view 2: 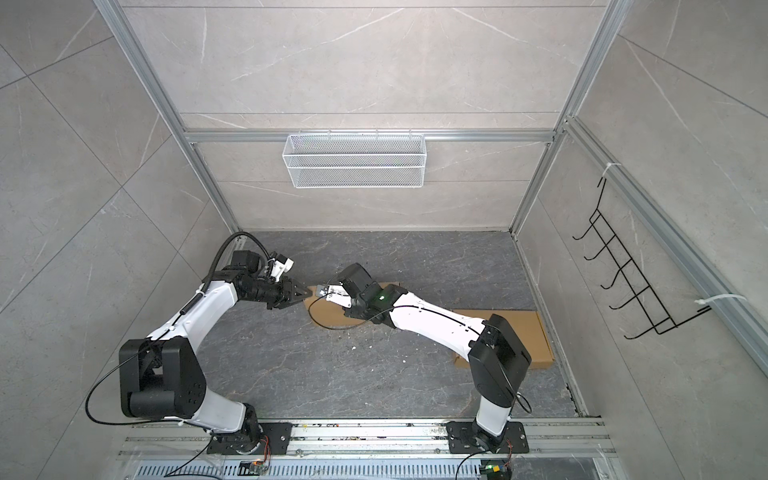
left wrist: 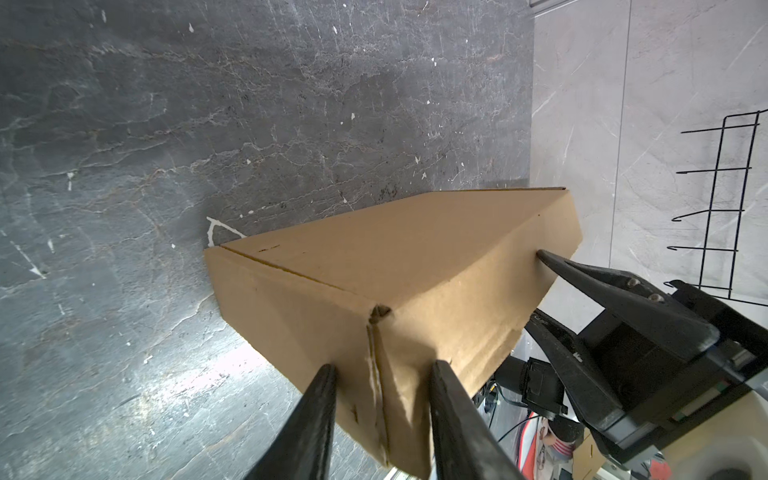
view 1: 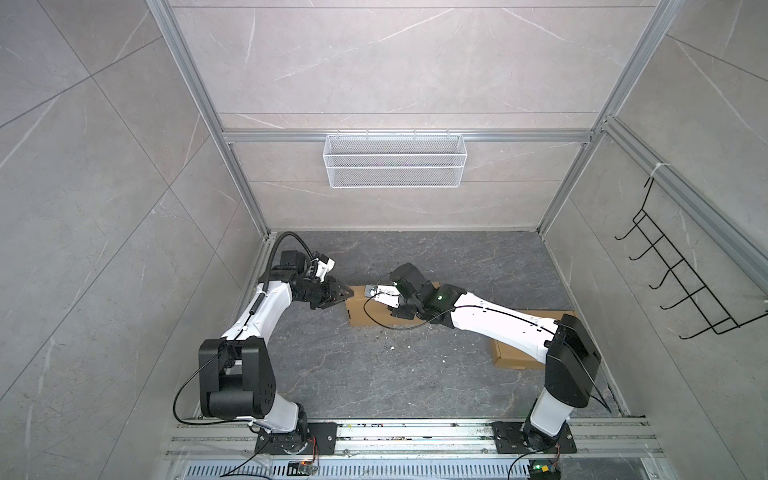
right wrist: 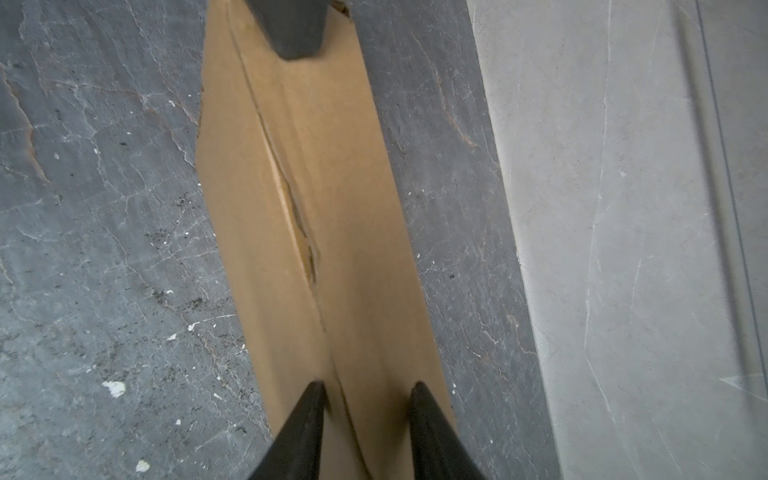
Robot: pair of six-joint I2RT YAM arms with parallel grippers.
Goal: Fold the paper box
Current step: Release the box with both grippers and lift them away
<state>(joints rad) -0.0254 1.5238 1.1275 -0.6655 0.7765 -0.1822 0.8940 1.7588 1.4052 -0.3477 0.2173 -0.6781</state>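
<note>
While both stand narrowly parted, left tool (left wrist: pixel 384 365) straddles the cardboard box (left wrist: pixel 395 249) corner, right tool (right wrist: pixel 368 384) perhaps touches its top; bare bench (view 1: pixel 374 374) at 6 o'clock.

A paper box (left wrist: pixel 415 257) of matt brown corrugated cardboard, rough and frayed at its creases, lies on a dark grey stone-look tabletop (left wrist: pixel 208 104), veined, white-flecked and dully shining. Smooth pale marble-look wall panels (view 1: pixel 395 75) sit in a brushed aluminium frame (view 1: pixel 291 136), with a white-coated wire-mesh basket (view 1: pixel 394 160) at twelve o'clock and a black wire hook rack (view 1: pixel 681 270) at three o'clock in a top view. The left arm (view 1: pixel 266 307) and right arm (view 1: pixel 498 328) wear glossy white shells and matt black joint housings.
</note>
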